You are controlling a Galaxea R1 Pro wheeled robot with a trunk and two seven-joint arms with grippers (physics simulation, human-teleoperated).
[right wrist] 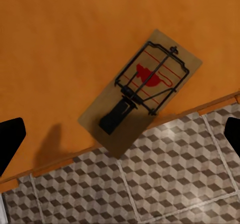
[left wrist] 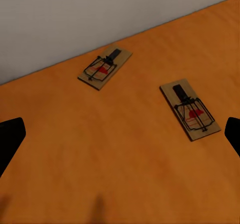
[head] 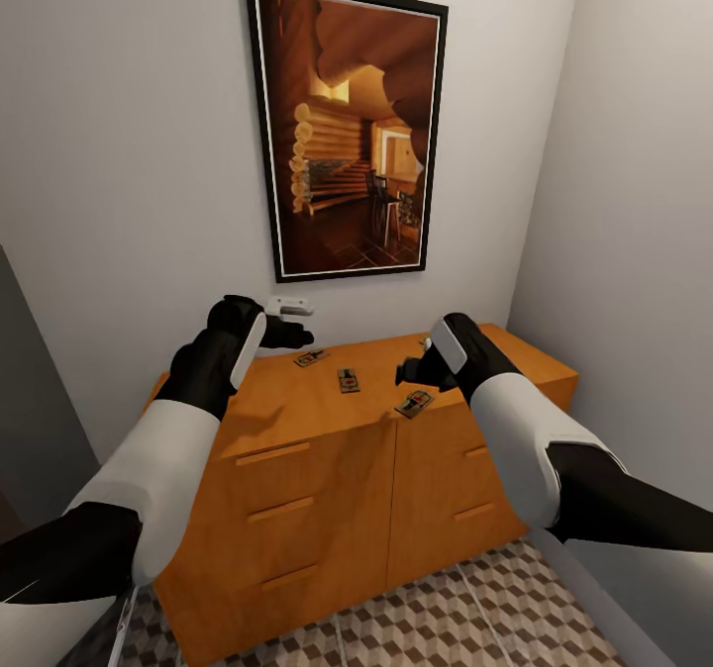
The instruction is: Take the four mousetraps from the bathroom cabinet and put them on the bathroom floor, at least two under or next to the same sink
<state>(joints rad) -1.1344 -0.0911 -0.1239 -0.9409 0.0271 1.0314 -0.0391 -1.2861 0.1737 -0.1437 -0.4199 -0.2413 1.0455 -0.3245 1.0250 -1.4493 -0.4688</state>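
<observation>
Three mousetraps lie on the flat top of the orange-brown cabinet [head: 297,469]: one near the wall [head: 311,358], one in the middle [head: 348,381], one at the front edge [head: 415,404]. My left gripper [head: 295,334] hovers open above the back left of the top. In the left wrist view, the left gripper [left wrist: 121,136] looks down on the wall-side mousetrap [left wrist: 105,67] and the middle mousetrap [left wrist: 190,109]. My right gripper [head: 412,372] hangs open just above the front mousetrap [right wrist: 142,92], which overhangs the cabinet's front edge. The bathroom floor [right wrist: 165,184] shows below.
A framed picture [head: 347,133] hangs on the wall above the cabinet. A side wall [head: 634,251] stands close on the right and a grey panel [head: 30,400] on the left. Cube-patterned floor tiles [head: 446,618] lie before the drawers.
</observation>
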